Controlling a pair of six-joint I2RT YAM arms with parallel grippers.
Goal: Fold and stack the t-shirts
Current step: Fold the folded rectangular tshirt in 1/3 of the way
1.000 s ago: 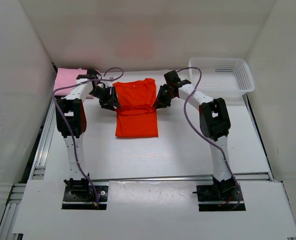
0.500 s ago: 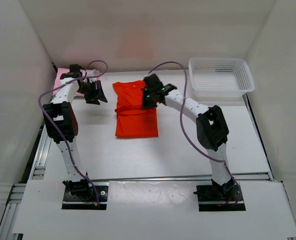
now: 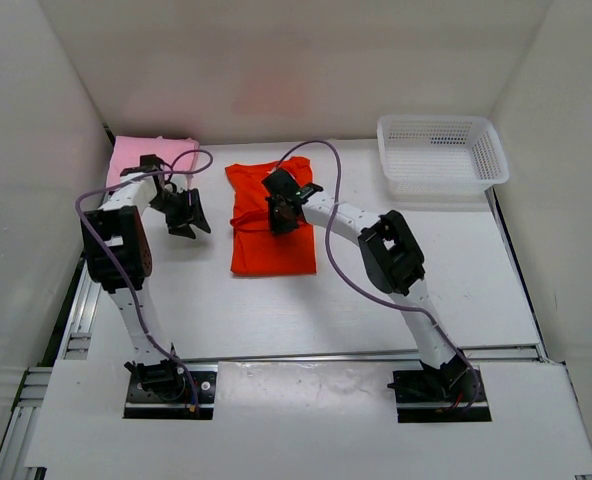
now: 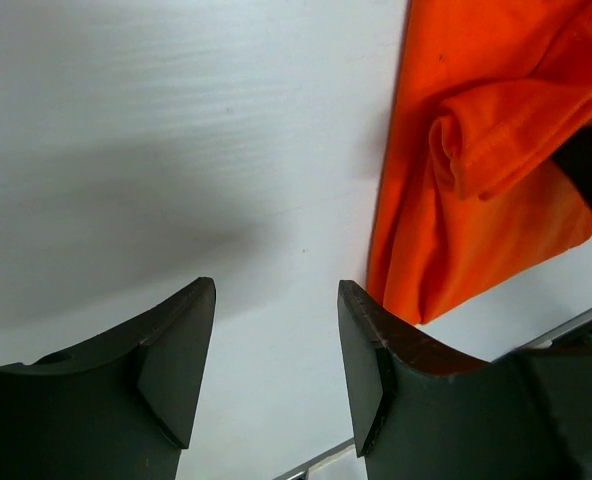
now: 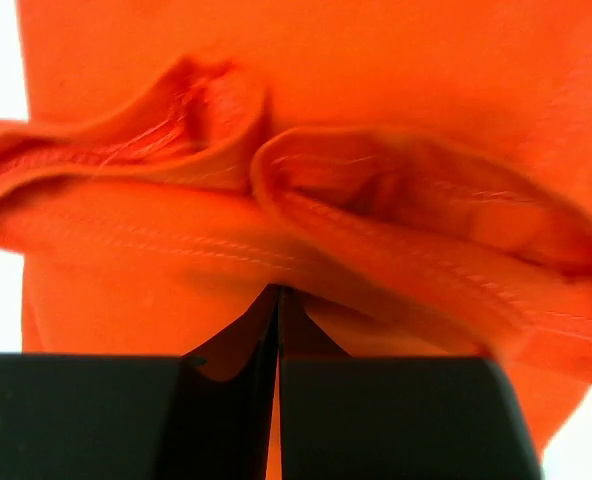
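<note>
White tabletop point(image 3: 396, 300), smooth and matte, runs out from my two bases toward the back wall. On it, between my arms, lies the orange-red t-shirt point(image 3: 273, 250). Its long axis runs away from me, with the straight, flat hem end nearest my bases and the rumpled upper end pointing at the far wall. The near half is a smooth rectangle; the far half bunches into soft ridges and stitched folds.

My right gripper point(image 3: 281, 220) sits on that bunched middle, jaws pressed fully together. The dark tips meet against a stitched fold of the cloth, but whether any fabric is nipped between them I cannot tell. My left gripper point(image 3: 191, 220) hangs just left of the shirt, jaws standing partly apart, only white table showing in the gap. Its wrist view shows the shirt's edge beyond one finger, not touching.

Farther back, in the far left corner, the light pink t-shirt point(image 3: 136, 155) rests folded into a flat block. At the far right stands a white plastic mesh basket point(image 3: 444, 168), rectangular, its walls a fine lattice.
</note>
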